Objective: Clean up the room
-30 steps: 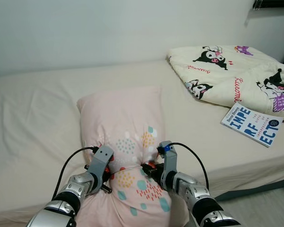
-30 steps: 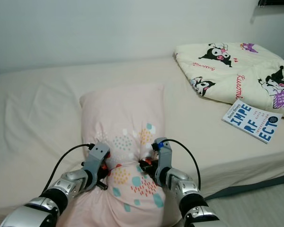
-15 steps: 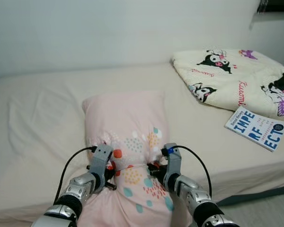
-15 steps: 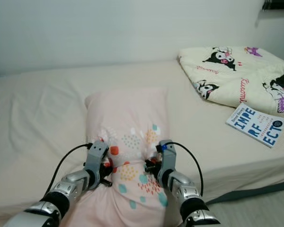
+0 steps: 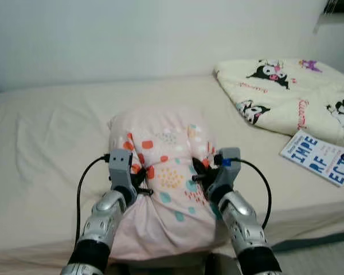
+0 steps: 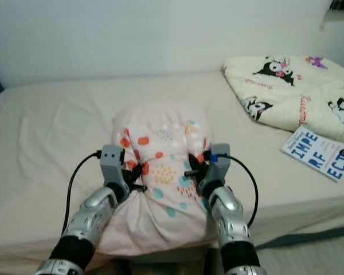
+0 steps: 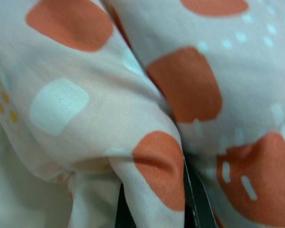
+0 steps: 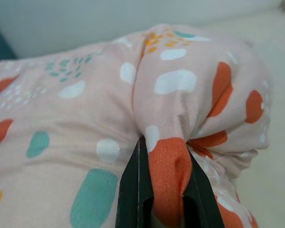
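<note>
A pink pillow [image 5: 166,172] with orange, teal and white spots lies on the beige bed [image 5: 46,143], its near end raised and bunched. My left gripper [image 5: 139,182] is shut on a fold at the pillow's left side. My right gripper [image 5: 198,171] is shut on a fold at its right side. In the right wrist view the black fingers [image 8: 128,190] pinch an orange-spotted fold of the pillow [image 8: 171,118]. Bunched pillow fabric [image 7: 156,156] sits between the black fingers [image 7: 197,204] in the left wrist view.
A folded cream blanket [image 5: 286,91] with cartoon prints lies on the bed's far right. A blue and white book [image 5: 325,159] lies near the bed's right front edge. A plain wall runs behind the bed. Grey floor [image 5: 327,260] shows at the lower right.
Both grippers have lifted the pillow's near end and pushed it up the bed, so the pillow is folded up on itself. The camera has shifted too.
</note>
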